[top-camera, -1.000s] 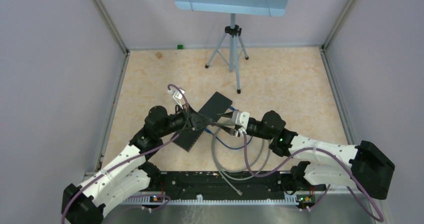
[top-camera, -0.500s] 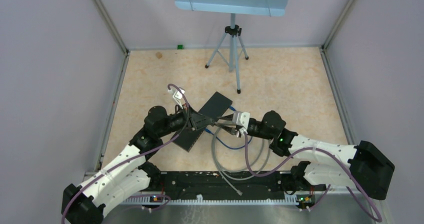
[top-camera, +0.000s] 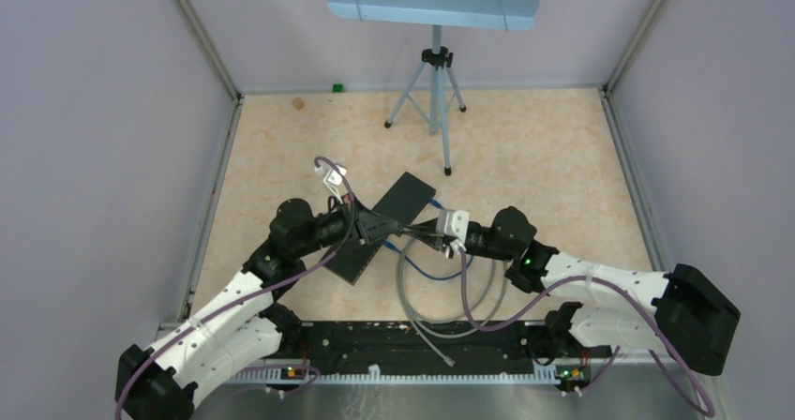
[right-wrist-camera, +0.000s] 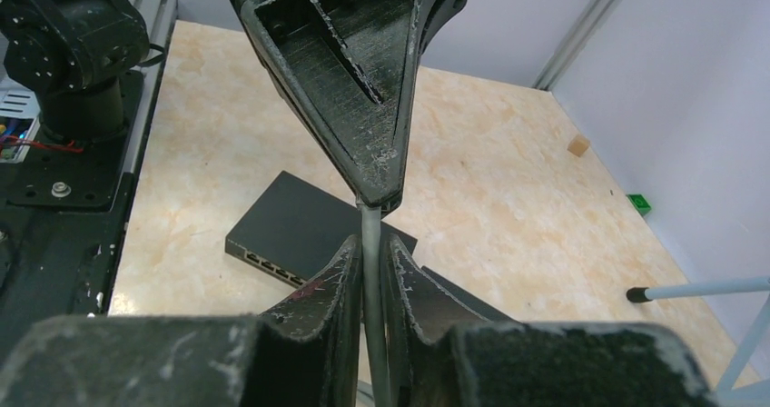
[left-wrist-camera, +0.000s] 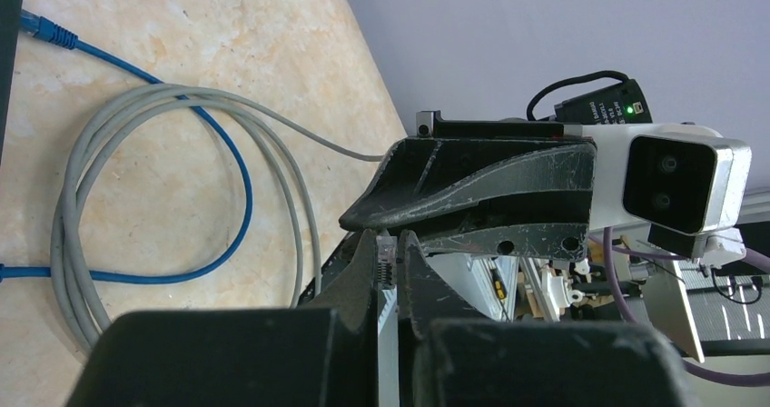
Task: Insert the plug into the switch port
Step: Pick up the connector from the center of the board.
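Plug (left-wrist-camera: pixel 385 263): is being held off the table, above the switch and not yet in any port.
Left gripper (left-wrist-camera: pixel 389 243): is pinching the plug with its fingers fully closed, probably to fix its orientation.
Grey cable (right-wrist-camera: pixel 370 221): is running roughly level from the plug to the right gripper.
Right gripper (right-wrist-camera: pixel 372 243): is bracketing that cable just behind the plug with jaws narrow. I cannot tell whether the pads are pressing yet. This is likely a regrip for steering.
Switch (right-wrist-camera: pixel 291 225): is lying flat on the table (right-wrist-camera: pixel 508 207), its port row (right-wrist-camera: pixel 272 266) facing the right arm's side.

Left arm (top-camera: pixel 225 303) and right arm (top-camera: pixel 600 284) angled inward, tip to tip; left fingers (left-wrist-camera: pixel 359 280) pinched tight, right fingers (right-wrist-camera: pixel 336 284) narrowly apart.
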Robot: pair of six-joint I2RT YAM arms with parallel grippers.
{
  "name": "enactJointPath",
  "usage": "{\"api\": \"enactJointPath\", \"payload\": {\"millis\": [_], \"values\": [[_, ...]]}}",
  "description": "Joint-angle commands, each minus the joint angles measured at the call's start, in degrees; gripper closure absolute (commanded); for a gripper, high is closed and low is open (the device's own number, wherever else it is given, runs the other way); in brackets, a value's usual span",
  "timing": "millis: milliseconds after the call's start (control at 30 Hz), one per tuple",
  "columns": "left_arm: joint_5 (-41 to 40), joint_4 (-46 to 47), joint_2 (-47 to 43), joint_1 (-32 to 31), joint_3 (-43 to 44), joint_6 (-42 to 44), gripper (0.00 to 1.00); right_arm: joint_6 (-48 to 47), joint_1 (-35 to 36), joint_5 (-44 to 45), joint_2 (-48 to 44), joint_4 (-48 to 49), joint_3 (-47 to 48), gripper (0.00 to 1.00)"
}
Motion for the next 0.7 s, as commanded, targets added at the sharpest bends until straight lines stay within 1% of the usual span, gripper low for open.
{"api": "enactJointPath", "payload": {"millis": [0,33,67,133,167,200,233,333,367,400,433,467,667], "values": [[1.2,3.1,0.2,0.1,1.5,-0.2,1.00,0.7,-0.8,-1.4,0.7,2.4,0.6,0.92],[1.3,3.2,0.2,0.1,1.4,-0.2,1.00,0.9,-0.8,-1.4,0.7,2.3,0.7,0.97],[1.4,3.3,0.3,0.1,1.3,-0.2,1.00,1.0,-0.8,-1.4,0.8,2.2,0.9,1.00],[1.1,3.3,0.3,0.1,1.1,-0.3,0.99,1.5,-0.8,-1.1,0.7,2.5,0.9,1.00],[1.1,3.4,0.3,0.1,0.9,-0.3,0.94,1.8,-0.8,-0.7,0.5,2.6,0.8,1.00],[0.9,3.3,0.4,0.1,0.9,-0.3,0.87,2.3,-0.8,-0.3,0.3,2.7,0.9,1.00],[0.7,3.2,0.4,0.2,1.0,-0.1,0.77,2.5,-0.8,-0.1,0.0,2.6,0.9,1.00],[-0.4,2.2,0.3,0.4,2.2,1.5,0.27,2.3,-0.8,0.7,-1.0,1.0,1.1,1.00],[-1.1,0.9,0.3,0.7,3.0,2.4,0.14,2.3,-0.7,0.8,-1.3,0.3,1.4,1.00],[-1.9,-0.8,0.2,1.0,4.2,3.5,0.05,2.2,-0.8,1.1,-1.6,-0.8,1.5,1.00],[-2.9,-2.6,0.1,1.3,5.4,4.7,0.02,2.3,-0.8,1.3,-1.8,-1.7,1.8,1.00],[-3.5,-4.2,-0.1,1.8,6.5,6.2,0.01,2.4,-0.8,1.5,-2.2,-2.4,1.9,1.00],[-5.9,-9.2,-0.7,4.6,10.3,12.1,0.05,3.9,-0.8,2.5,-2.7,-7.2,3.2,1.00]]}}
